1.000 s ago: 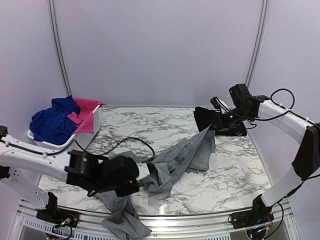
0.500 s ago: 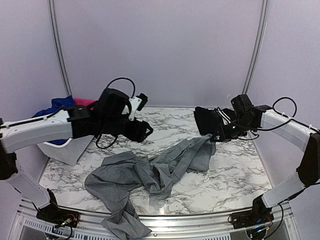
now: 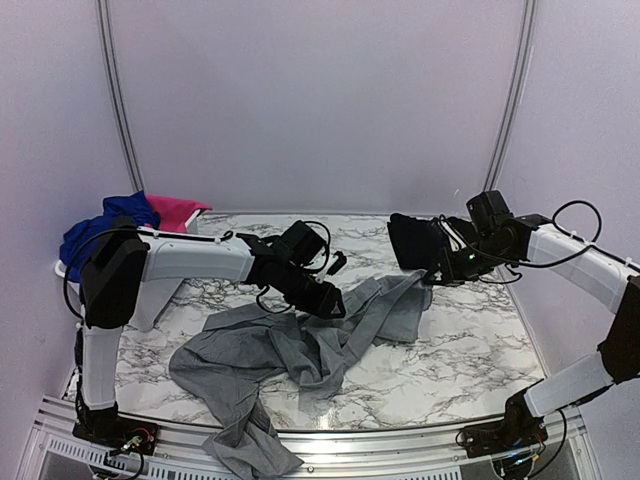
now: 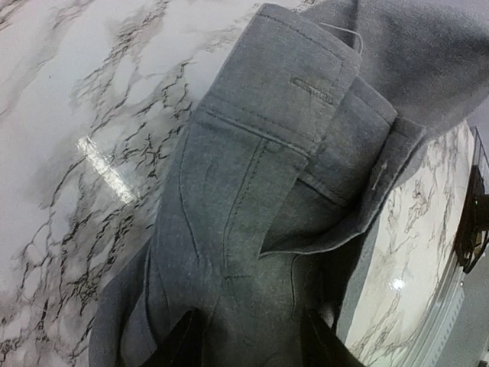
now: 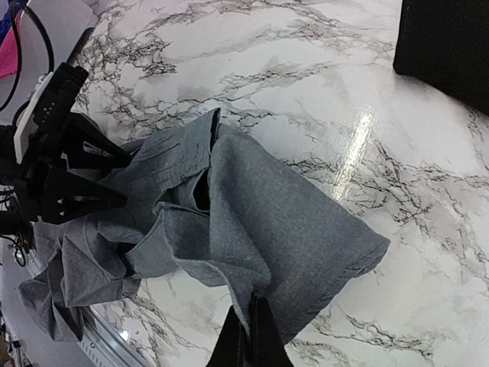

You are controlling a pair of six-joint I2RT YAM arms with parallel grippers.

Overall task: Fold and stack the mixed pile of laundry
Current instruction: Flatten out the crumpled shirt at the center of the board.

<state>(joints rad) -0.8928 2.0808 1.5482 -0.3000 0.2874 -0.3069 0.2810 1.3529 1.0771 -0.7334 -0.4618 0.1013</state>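
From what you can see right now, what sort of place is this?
Probably a robot test booth, not a home: plain pale walls close in a marble-pattern table, two robot arms are bolted to a metal rail at its near edge, and a grey shirt lies crumpled on it.

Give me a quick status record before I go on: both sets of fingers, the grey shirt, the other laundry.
left fingers: open, just above the grey shirt
right fingers: shut on the shirt's edge
grey shirt: crumpled mid-table, one end hanging over the near edge
black cloth: flat, far right of table
blue cloth, pink cloth: in white basket, far left
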